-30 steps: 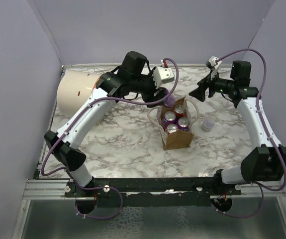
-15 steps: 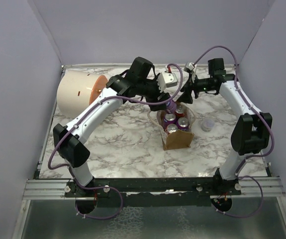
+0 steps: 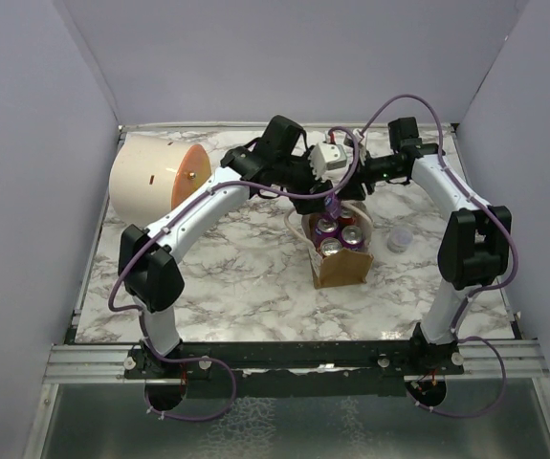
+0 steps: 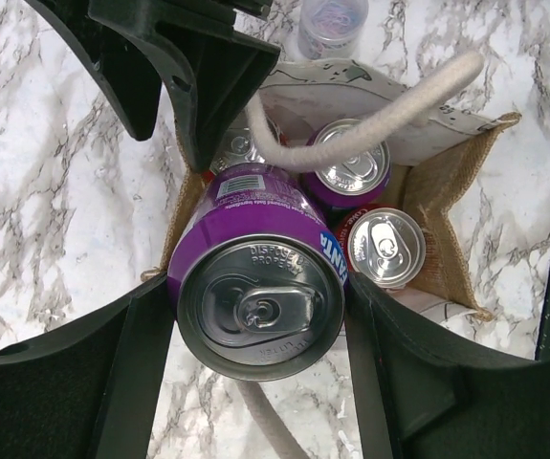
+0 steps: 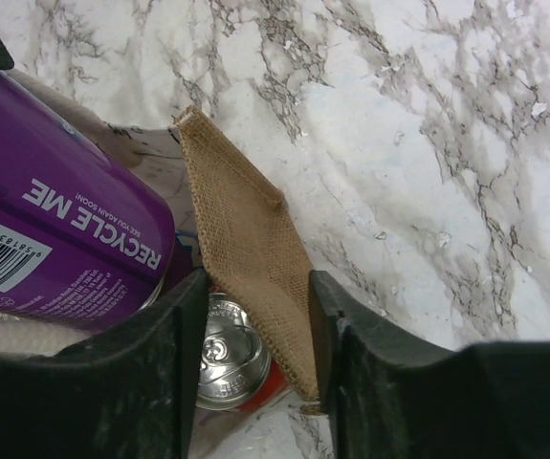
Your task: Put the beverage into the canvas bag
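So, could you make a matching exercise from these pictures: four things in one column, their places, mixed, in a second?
1. purple can
2. right tool
3. small cup
4. cream cylinder

a. on the table, right of the canvas bag
b. at the table's far left
c. in the left tool, above the bag
d. astride the bag's wall

Pairs: 1-c, 2-d, 3-a, 4-b.

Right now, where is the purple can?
Left wrist view: the purple can is gripped by the left gripper, over the open canvas bag and the cans inside it.
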`<move>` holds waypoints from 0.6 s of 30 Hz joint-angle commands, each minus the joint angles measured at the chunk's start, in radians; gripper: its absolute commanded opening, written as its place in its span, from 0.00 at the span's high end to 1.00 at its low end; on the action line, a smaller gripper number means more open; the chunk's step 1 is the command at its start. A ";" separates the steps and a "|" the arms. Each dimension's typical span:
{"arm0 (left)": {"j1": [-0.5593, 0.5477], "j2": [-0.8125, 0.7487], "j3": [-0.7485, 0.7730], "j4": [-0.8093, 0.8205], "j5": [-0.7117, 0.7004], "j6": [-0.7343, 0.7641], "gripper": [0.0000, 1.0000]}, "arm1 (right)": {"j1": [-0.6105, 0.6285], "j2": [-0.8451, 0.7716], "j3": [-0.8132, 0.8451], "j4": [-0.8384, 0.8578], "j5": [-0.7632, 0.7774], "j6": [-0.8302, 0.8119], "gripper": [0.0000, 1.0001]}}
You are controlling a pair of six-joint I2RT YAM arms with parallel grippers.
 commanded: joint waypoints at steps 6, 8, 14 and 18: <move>-0.012 0.029 0.041 0.105 -0.066 0.027 1.00 | 0.004 0.020 0.020 0.039 0.035 0.021 0.75; -0.025 0.038 0.050 0.099 -0.102 0.047 1.00 | 0.004 0.022 0.023 0.042 0.028 0.032 0.80; -0.056 0.065 0.074 0.092 -0.209 0.097 1.00 | 0.004 0.024 0.026 0.040 0.026 0.042 0.89; -0.067 0.074 0.094 0.081 -0.254 0.110 1.00 | 0.004 0.025 0.026 0.035 0.031 0.036 0.91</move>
